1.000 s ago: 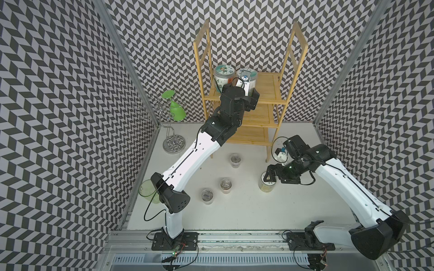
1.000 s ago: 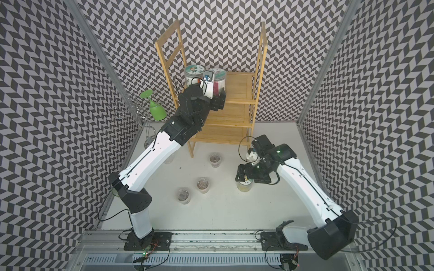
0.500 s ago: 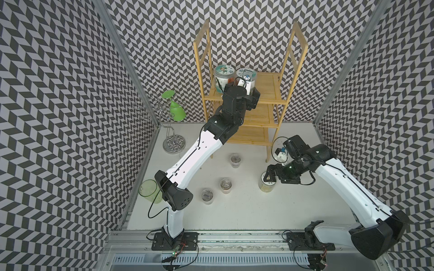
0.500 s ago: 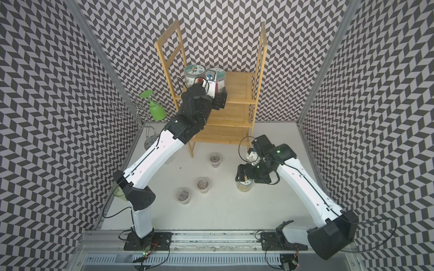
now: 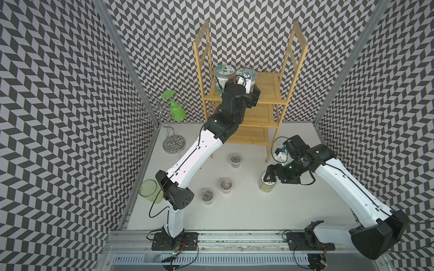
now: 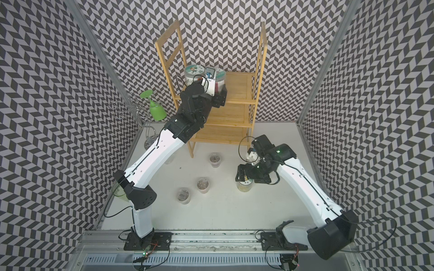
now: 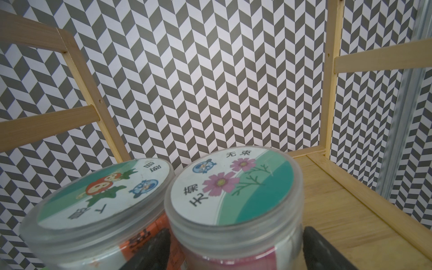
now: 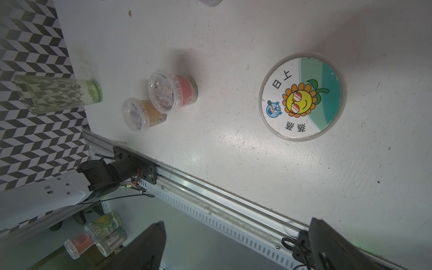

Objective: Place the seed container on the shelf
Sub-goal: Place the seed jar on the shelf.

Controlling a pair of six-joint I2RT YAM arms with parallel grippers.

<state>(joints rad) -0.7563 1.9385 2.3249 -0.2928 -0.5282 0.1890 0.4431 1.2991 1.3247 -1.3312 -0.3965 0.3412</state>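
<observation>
Pale smooth bamboo shelf (image 5: 270, 92); clear plastic seed container (image 7: 236, 243), glossy paper lid label (image 7: 233, 187).

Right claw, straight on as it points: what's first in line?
Probably the sunflower-lid jar standing on the table under the open right claw; depth is unclear, so it may land off-centre.
</observation>
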